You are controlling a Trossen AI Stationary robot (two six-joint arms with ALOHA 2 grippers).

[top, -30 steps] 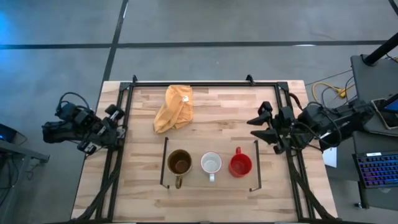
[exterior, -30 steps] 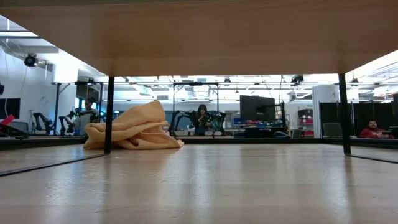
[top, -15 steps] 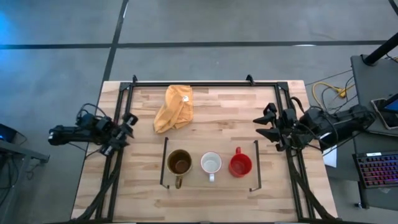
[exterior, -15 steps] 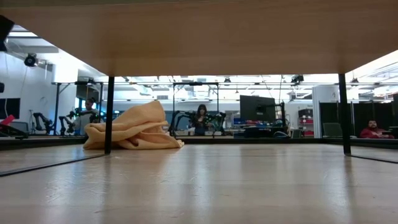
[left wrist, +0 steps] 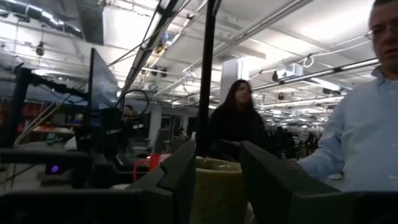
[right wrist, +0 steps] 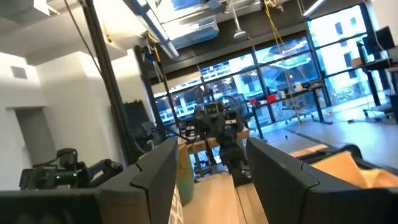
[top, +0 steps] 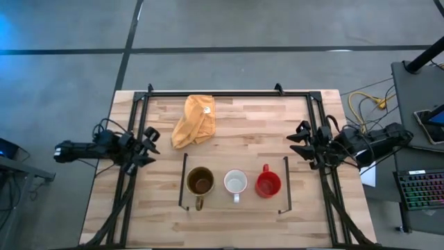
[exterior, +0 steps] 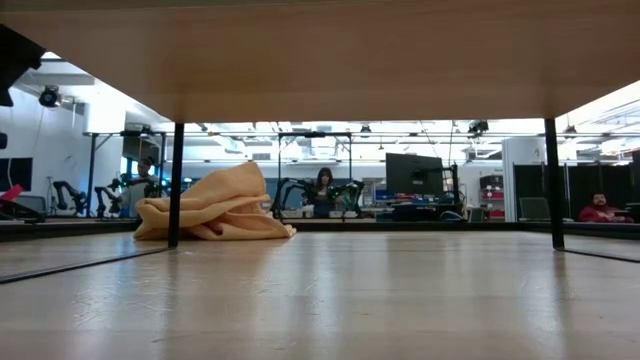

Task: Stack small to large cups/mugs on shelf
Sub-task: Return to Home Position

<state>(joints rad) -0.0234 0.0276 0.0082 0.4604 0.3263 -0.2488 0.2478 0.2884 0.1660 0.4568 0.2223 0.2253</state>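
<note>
Three mugs stand upright in a row on the light-wood shelf (top: 236, 201): the brown-gold mug (top: 200, 182), the white mug (top: 236, 182) and the red mug (top: 267, 185). My left gripper (top: 149, 144) is open and empty at the table's left side, left of the shelf's black rail (top: 184, 182). In the left wrist view the brown-gold mug (left wrist: 217, 190) shows between its fingers, farther off. My right gripper (top: 300, 142) is open and empty at the table's right side, just beyond the shelf's right rail (top: 285, 184).
A yellow-orange cloth (top: 195, 120) lies crumpled at the table's far middle; it also shows in the low view (exterior: 215, 205) behind the shelf's leg (exterior: 175, 185). A black frame (top: 229, 92) runs round the table. People (left wrist: 236, 121) are in the room beyond.
My left gripper has moved toward the table's right, from beside the left frame rail to near the shelf's left end. My right gripper has drawn back a little toward the table's right edge. The mugs and the cloth have stayed where they were.
</note>
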